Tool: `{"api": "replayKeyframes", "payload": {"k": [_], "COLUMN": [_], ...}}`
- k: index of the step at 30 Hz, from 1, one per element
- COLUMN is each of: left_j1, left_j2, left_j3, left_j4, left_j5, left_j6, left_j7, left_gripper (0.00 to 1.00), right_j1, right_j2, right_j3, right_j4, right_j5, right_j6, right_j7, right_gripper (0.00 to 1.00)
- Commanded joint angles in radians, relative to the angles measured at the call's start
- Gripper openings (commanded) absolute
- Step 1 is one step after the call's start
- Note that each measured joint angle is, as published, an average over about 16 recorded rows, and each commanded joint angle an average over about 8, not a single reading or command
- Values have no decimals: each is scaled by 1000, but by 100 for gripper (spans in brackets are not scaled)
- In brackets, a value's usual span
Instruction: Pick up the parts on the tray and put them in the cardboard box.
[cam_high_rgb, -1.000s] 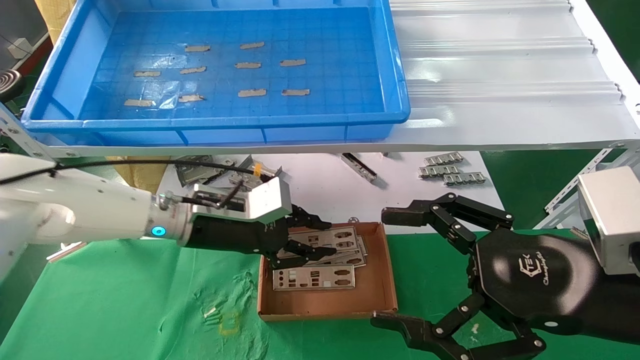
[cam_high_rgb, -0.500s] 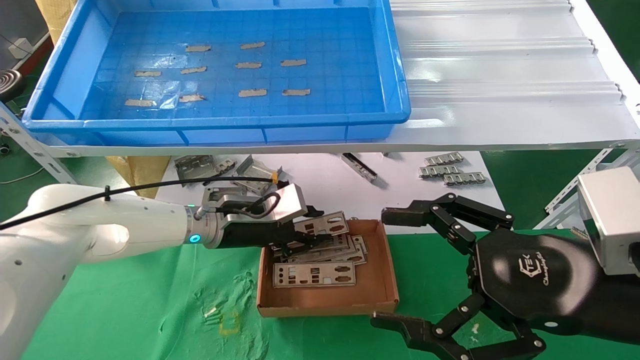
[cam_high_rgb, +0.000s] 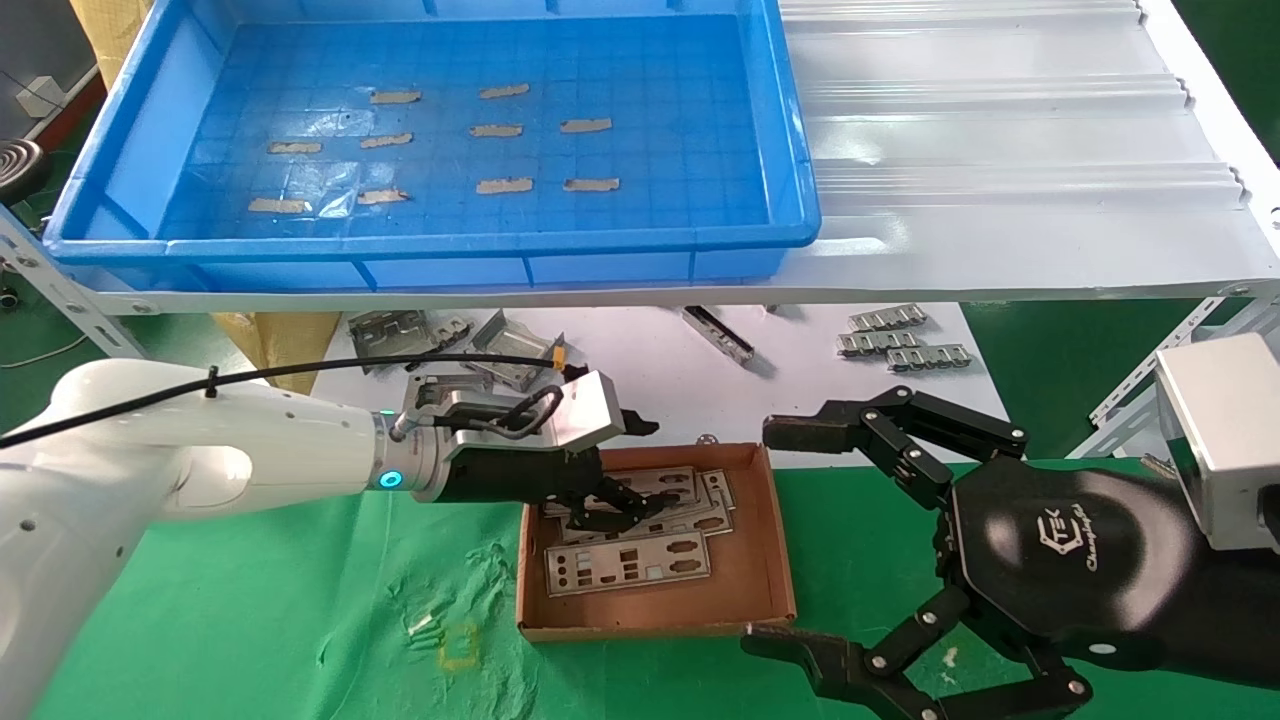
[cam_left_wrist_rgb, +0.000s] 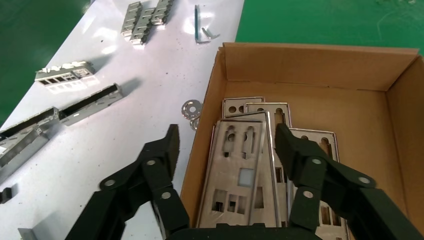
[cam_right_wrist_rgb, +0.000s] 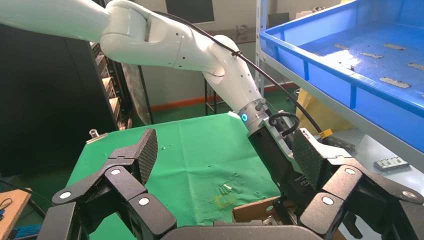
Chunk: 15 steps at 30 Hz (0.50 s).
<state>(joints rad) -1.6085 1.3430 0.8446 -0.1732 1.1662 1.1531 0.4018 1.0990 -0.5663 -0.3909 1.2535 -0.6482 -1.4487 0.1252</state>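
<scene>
Spread wide: the two black fingers (cam_left_wrist_rgb: 160, 150) of the left gripper (cam_high_rgb: 630, 465), one outside the far wall of the cardboard box (cam_high_rgb: 760, 560), the other inside it. Between them, a topmost plate (cam_left_wrist_rgb: 240, 175), lying flat on the stack, its edges apparently free of both pads; firm contact cannot be told. Reaching in over the box's left end from the left arm.

Readable writing only on the right gripper (cam_high_rgb: 790, 535): a logo reading roughly "TEK" with a script line beneath, too small to make out. Parked to the right of the box above the green cloth (cam_high_rgb: 250, 600), fingers held far apart, gripping nothing.

Inside the box, the parts (cam_high_rgb: 628, 562): one lying alone toward the near wall, and an overlapping stack of about four behind it.

Up on the white shelf, the tray (cam_high_rgb: 440, 250), holding no plates, only ten strips of brownish tape on its grid floor.

On the white surface below: three ribbed grey strips (cam_high_rgb: 900, 340) and several bent brackets (cam_high_rgb: 420, 335).
</scene>
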Motion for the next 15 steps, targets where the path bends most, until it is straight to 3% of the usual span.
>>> {"api": "replayKeyframes", "payload": {"k": [1,15], "left_j1": [-4,-34], "left_j2": [-1,-52], "left_j3": [4,-26], "left_j4": [2,18], "left_j5": [0,-72], "left_j6": [5,296], "left_j7": [-2,-17], "left_gripper": [100,100], "right_j1": [0,0], "right_j2": [0,0], "right_j3": [0,0], "right_j4": [0,0], "right_j5": [0,0], "right_j6": [0,0], "right_j7": [0,0], "right_gripper": [100,100]}}
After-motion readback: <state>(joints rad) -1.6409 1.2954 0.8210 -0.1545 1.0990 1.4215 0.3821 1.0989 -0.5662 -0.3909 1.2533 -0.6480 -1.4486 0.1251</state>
